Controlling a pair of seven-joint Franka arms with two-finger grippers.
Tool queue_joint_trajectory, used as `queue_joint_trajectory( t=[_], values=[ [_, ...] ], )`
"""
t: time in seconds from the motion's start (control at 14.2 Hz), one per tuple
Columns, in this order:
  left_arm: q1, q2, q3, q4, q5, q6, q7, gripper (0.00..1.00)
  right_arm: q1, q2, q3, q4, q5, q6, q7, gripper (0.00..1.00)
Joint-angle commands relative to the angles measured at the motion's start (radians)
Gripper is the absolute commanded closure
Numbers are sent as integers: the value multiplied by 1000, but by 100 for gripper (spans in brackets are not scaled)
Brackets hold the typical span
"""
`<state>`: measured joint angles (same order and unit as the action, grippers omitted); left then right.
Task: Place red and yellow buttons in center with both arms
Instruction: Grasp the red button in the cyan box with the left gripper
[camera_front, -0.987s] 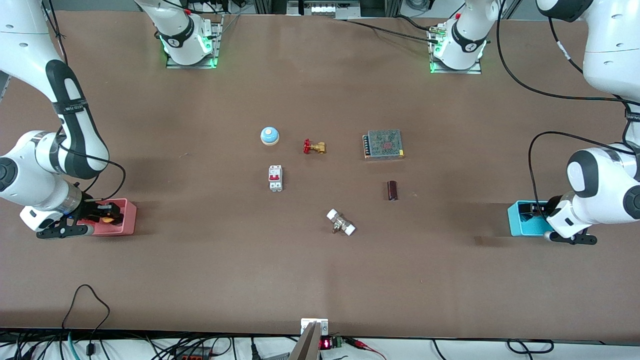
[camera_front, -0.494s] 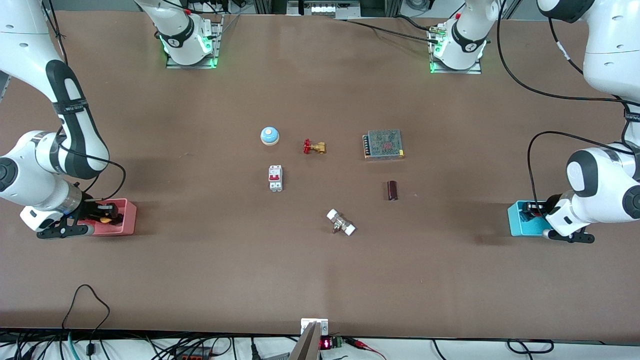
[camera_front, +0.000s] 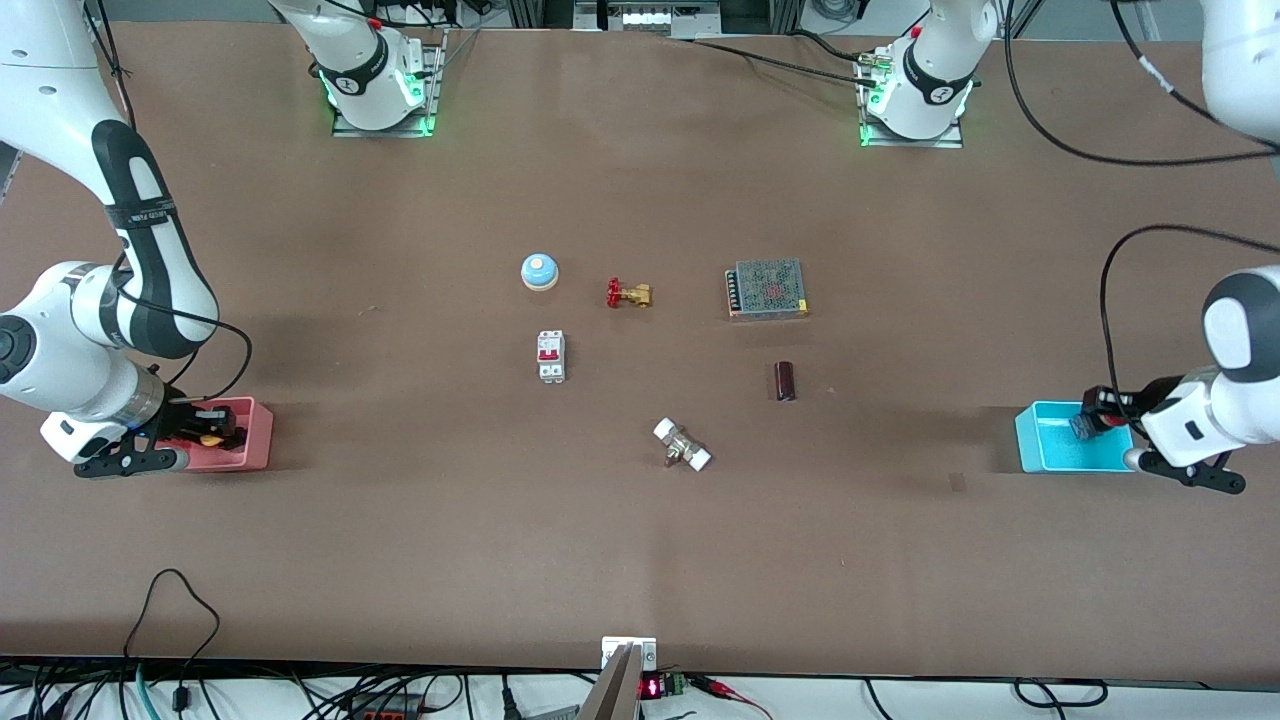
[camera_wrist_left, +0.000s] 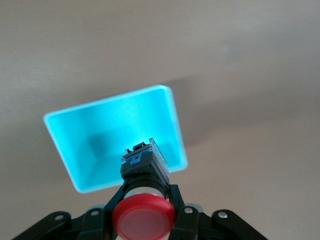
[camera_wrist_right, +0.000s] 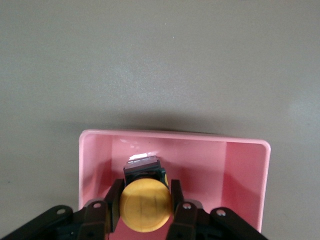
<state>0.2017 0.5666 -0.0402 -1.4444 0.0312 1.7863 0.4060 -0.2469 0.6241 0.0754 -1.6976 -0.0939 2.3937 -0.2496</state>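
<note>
Your desk (camera_front: 640, 560) carried a cyan bin (camera_front: 1050, 440) at the left arm's end and a pink bin (camera_front: 255, 440) at the right arm's. The left gripper (camera_wrist_left: 145, 212) hung over the cyan bin, jaws pinching the red button (camera_wrist_left: 143, 218) by its cap end; the right gripper (camera_wrist_right: 145, 207) sat low in the pink bin, jaws pinching the yellow button (camera_wrist_right: 144, 205) likewise. You could judge both buttons light, rigid plastic with smooth caps, held at the cap end.
</note>
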Motion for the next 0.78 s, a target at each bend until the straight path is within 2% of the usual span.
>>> queue_joint_trajectory(
  t=[0.0,0.21,0.49,0.63,0.71],
  values=[
    [-91,-28,-7,-19,-11,-76,-82,92,-11,2,10,10,-4,2,-20,67],
    [-194,-1,-9,-88,-19,-47,-227,93,-12,-27,9,16,-3,-46,-74,67],
    [-342,21,-16,-252,-22,177,-389,92,-15,-130,15,21,3,-218,-91,67],
    [-363,25,-17,-277,-22,225,-412,92,-5,-206,71,21,8,-324,-29,67],
    [-364,30,-17,-277,-22,226,-412,90,4,-231,104,19,3,-374,69,67]
  ],
)
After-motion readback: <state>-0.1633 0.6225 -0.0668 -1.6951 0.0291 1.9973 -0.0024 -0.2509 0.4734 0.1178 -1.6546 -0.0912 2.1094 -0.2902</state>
